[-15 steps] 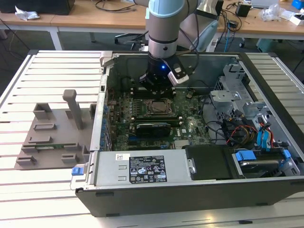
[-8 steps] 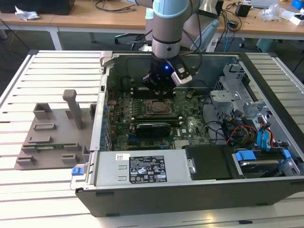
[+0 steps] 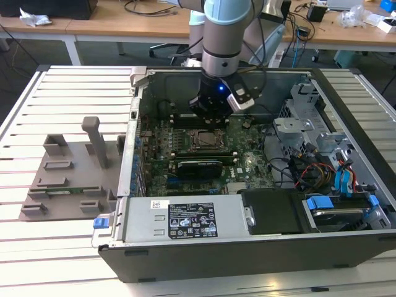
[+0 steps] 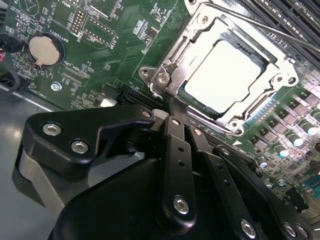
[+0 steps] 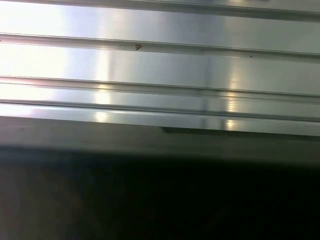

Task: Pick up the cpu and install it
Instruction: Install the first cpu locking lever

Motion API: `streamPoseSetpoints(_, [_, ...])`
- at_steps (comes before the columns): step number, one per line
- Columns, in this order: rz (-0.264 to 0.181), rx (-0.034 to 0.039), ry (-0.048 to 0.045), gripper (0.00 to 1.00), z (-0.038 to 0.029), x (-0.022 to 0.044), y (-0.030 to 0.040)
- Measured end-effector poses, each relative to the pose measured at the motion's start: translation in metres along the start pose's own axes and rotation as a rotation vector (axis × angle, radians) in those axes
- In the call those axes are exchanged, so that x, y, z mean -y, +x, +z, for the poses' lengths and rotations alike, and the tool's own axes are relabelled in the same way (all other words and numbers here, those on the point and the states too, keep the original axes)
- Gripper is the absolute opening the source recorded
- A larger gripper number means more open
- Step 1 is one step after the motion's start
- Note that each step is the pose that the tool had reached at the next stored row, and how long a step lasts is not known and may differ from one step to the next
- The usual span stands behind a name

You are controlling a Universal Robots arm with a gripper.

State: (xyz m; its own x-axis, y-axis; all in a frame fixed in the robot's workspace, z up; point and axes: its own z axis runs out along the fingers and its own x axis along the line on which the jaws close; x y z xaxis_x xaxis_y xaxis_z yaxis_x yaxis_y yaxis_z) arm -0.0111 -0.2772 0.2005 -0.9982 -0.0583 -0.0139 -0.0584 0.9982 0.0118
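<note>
Your gripper (image 4: 175, 112) hangs inside the open computer case (image 3: 204, 257), just above the motherboard (image 3: 185, 154) and close to the socket (image 3: 201, 140). In the second wrist view its two black fingers (image 4: 177, 150) lie pressed together with nothing between them, tips right at the socket's metal frame (image 4: 165, 75). The cpu (image 4: 225, 75) sits seated in the socket, silvery lid up, ringed by the frame on all sides. A thin retention lever (image 4: 260, 27) runs along the frame's far edge. A coin battery (image 4: 44, 50) lies well apart. On the exterior view's left, the grey fixture plate (image 3: 68, 179) rests on the slatted table (image 3: 62, 93), outside the case wall.
</note>
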Motion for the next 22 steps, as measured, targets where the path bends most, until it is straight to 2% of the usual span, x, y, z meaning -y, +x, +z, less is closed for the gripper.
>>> streamPoseSetpoints(2, [0.0, 0.0003, 0.0003, 0.11, 0.0002, -0.0004, -0.0004])
streamPoseSetpoints(3, [0.0, 0.0003, 0.0047, 0.11, 0.0, -0.0006, -0.0005])
streamPoseSetpoints(5, [0.0, -0.0007, 0.0198, 0.11, -0.0049, -0.0005, -0.0005])
streamPoseSetpoints(6, [0.0, -0.0013, 0.0257, 0.11, -0.0086, -0.0005, -0.0005])
streamPoseSetpoints(7, [0.0, -0.0014, 0.0291, 0.11, -0.0096, -0.0006, -0.0005])
streamPoseSetpoints(8, [-0.001, -0.0017, 0.0367, 0.11, -0.0105, -0.0005, -0.0006])
streamPoseSetpoints(9, [-0.001, -0.0025, 0.0489, 0.11, -0.0109, 0.0004, -0.0005])
streamPoseSetpoints(10, [-0.001, -0.0034, 0.0631, 0.11, -0.0111, 0.0024, -0.0004])
streamPoseSetpoints(13, [-0.001, -0.0043, 0.0786, 0.11, -0.0112, 0.0112, 0.0002])
streamPoseSetpoints(14, [-0.001, -0.0043, 0.0797, 0.11, -0.0112, 0.0167, 0.0004])
streamPoseSetpoints(18, [-0.001, -0.0044, 0.0797, 0.11, -0.0132, 0.0189, 0.0006])
streamPoseSetpoints(22, [-0.001, -0.0044, 0.0796, 0.11, -0.0246, 0.0188, 0.0004])
